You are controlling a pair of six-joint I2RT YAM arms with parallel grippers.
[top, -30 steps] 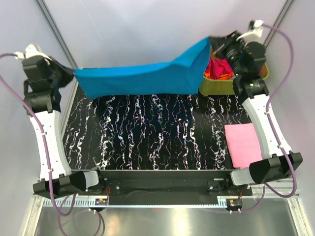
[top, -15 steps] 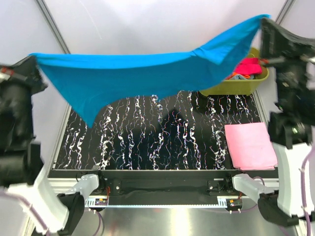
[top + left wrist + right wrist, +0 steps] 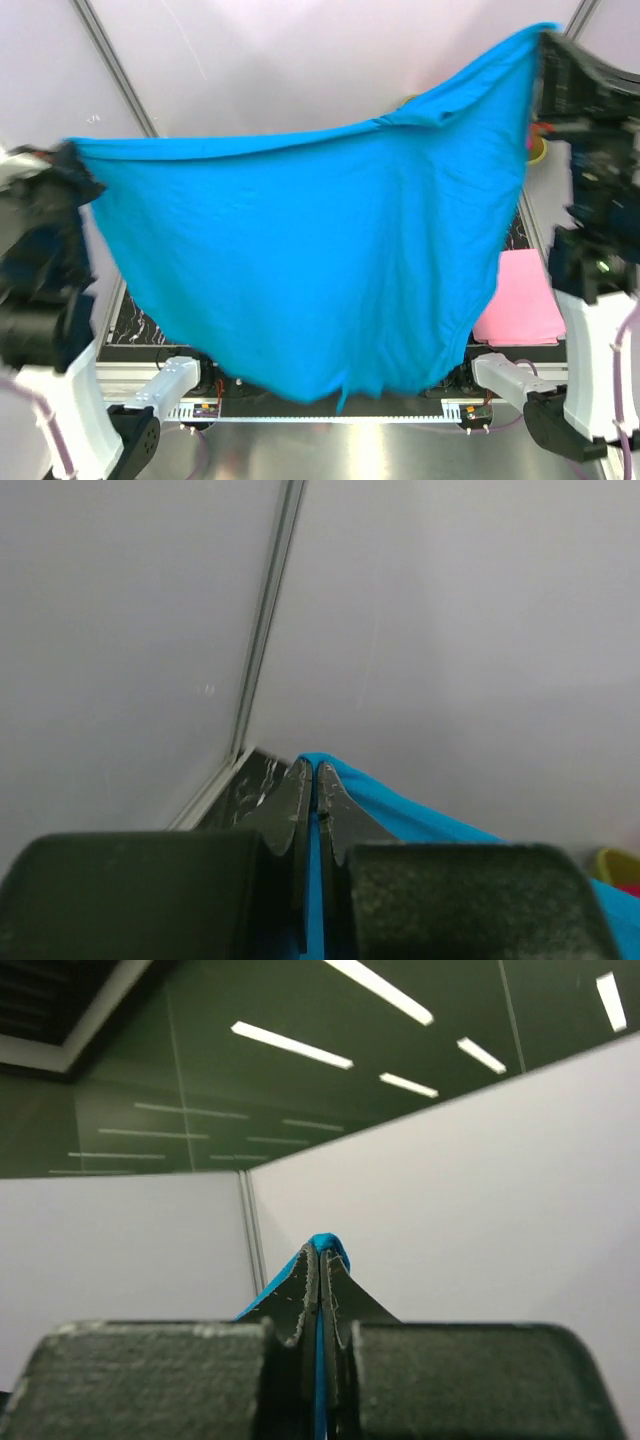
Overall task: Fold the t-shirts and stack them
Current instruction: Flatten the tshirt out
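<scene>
A bright cyan-blue t-shirt point(image 3: 310, 260) hangs spread wide in the air between both arms and hides most of the table. My left gripper point(image 3: 72, 153) is shut on its left top corner; in the left wrist view the cyan-blue cloth point(image 3: 400, 805) runs between the closed jaws of the left gripper point(image 3: 313, 770). My right gripper point(image 3: 543, 38) is shut on the right top corner, held higher; the right gripper point(image 3: 320, 1250) pinches a blue fold point(image 3: 328, 1243). A folded light pink t-shirt point(image 3: 525, 300) lies on the table's right side.
The black marbled table point(image 3: 128, 315) shows only at the left and right edges. A sliver of the olive-green tub point(image 3: 537, 150) peeks out behind the right arm. Pale walls and a metal frame post point(image 3: 115, 60) stand behind.
Both arms have lifted the blue t-shirt up and toward the camera. From a bunched band over the far table it has unfurled into a full hanging sheet covering the table and tub.
</scene>
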